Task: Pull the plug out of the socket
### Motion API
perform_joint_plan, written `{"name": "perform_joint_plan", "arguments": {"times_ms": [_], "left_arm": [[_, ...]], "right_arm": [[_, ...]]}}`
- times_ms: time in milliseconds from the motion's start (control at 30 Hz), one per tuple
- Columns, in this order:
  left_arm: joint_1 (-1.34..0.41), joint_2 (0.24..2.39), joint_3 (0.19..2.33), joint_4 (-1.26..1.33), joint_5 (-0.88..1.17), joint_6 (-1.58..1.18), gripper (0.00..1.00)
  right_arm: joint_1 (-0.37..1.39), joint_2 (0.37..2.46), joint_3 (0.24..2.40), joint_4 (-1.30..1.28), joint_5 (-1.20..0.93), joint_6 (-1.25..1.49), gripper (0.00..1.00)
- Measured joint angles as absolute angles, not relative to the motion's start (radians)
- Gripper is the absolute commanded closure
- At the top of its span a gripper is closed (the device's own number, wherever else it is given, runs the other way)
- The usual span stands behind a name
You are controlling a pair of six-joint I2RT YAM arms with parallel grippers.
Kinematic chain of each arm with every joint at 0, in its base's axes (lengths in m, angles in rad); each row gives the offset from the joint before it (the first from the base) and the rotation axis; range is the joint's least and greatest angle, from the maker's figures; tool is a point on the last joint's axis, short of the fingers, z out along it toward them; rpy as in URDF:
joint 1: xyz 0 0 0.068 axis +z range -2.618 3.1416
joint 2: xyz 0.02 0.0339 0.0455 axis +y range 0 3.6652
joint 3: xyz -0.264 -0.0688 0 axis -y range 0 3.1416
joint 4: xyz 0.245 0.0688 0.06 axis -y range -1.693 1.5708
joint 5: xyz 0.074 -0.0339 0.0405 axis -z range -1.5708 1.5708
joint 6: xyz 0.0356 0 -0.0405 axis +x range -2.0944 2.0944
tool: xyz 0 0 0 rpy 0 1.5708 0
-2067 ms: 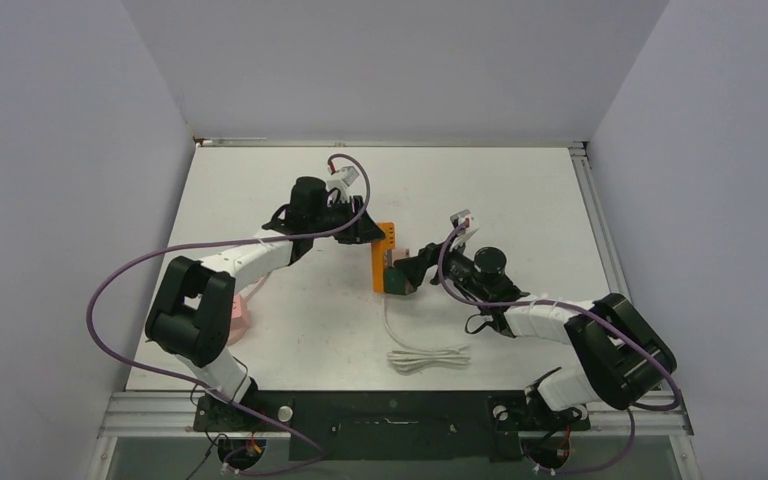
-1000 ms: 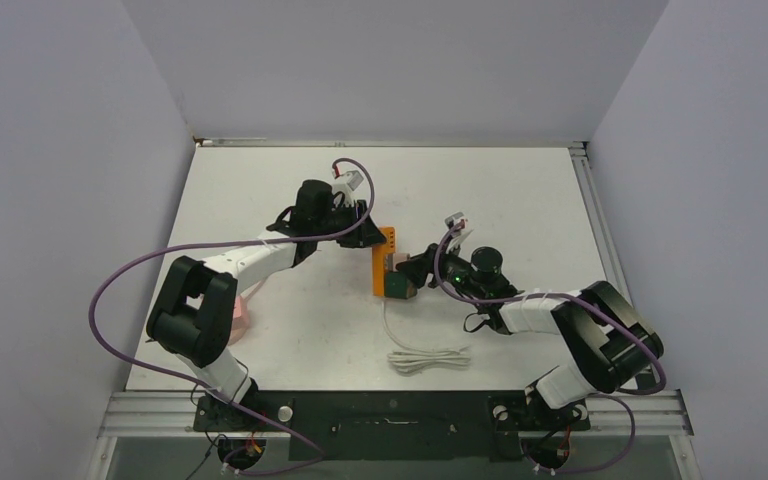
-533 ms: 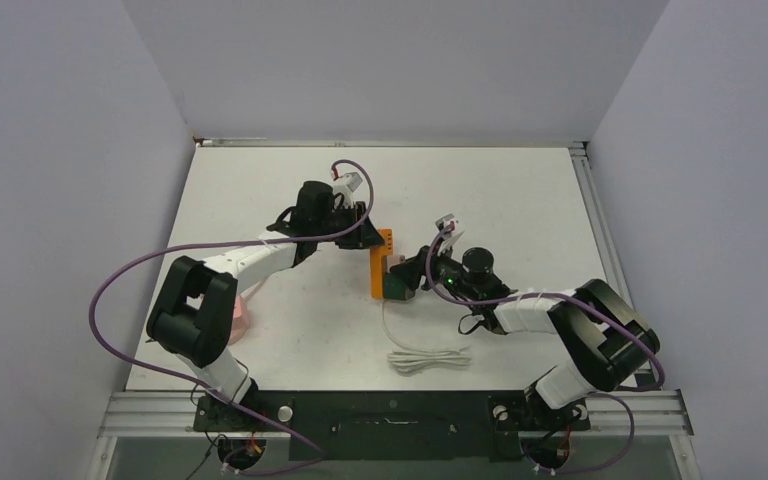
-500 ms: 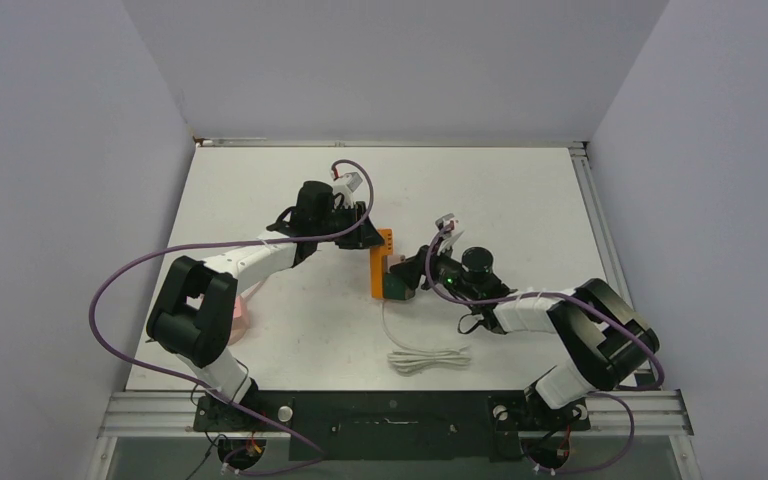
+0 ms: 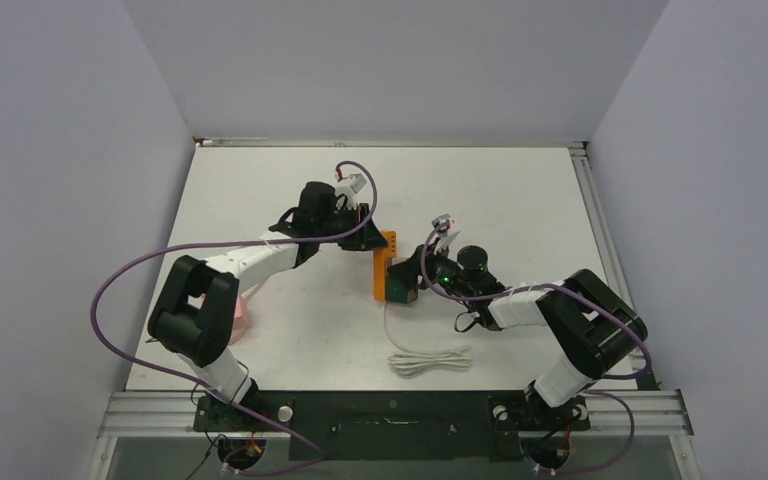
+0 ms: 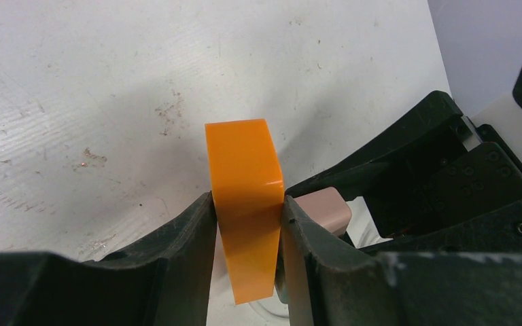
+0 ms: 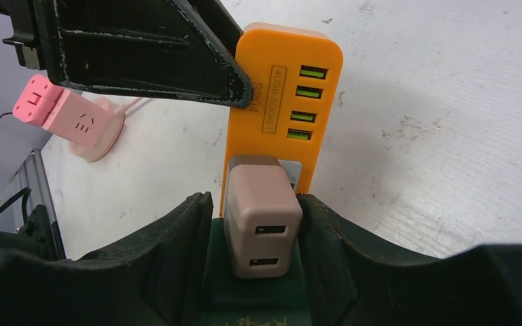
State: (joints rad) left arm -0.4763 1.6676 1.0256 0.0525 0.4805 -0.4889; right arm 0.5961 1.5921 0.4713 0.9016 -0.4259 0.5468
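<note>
Socket: an orange plastic power strip with a row of green USB ports is held up above the middle of the white table.
Plug: a beige, boxy plastic charger plug is seated in the strip's face, at the end nearer the table's near edge, just below the green ports.
Left gripper: pinching the orange strip at its far end, one finger pressed flat against each broad side.
Right gripper: its fingers straddle the beige plug. One finger touches the plug's side, while a thin dark gap shows at the other. The plug is not clamped yet.
Below the plug: a dark green block lies between the right fingers.
Cable: a white cord lies coiled between the strip and the near edge.
Left edge: a pink cube socket on a round pink base.
</note>
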Motion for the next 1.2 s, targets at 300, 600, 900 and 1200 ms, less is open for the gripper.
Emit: {"name": "perform_joint_plan", "arguments": {"times_ms": [300,600,900,1200], "left_arm": [[-0.476,1.672,1.026,0.065,0.516,-0.488,1.00],[-0.476,1.672,1.028,0.067,0.522,-0.484,1.00],[-0.477,1.672,1.028,0.065,0.520,-0.471,1.00],[-0.479,1.672,1.028,0.064,0.503,-0.467,1.00]], "right_arm": [[0.576,1.621,0.471,0.971,-0.488,0.591,0.73],[0.571,1.621,0.471,0.971,-0.498,0.595,0.92],[0.571,1.621,0.471,0.956,-0.466,0.596,0.95],[0.571,1.620,0.471,0.947,-0.444,0.614,0.95]]}}
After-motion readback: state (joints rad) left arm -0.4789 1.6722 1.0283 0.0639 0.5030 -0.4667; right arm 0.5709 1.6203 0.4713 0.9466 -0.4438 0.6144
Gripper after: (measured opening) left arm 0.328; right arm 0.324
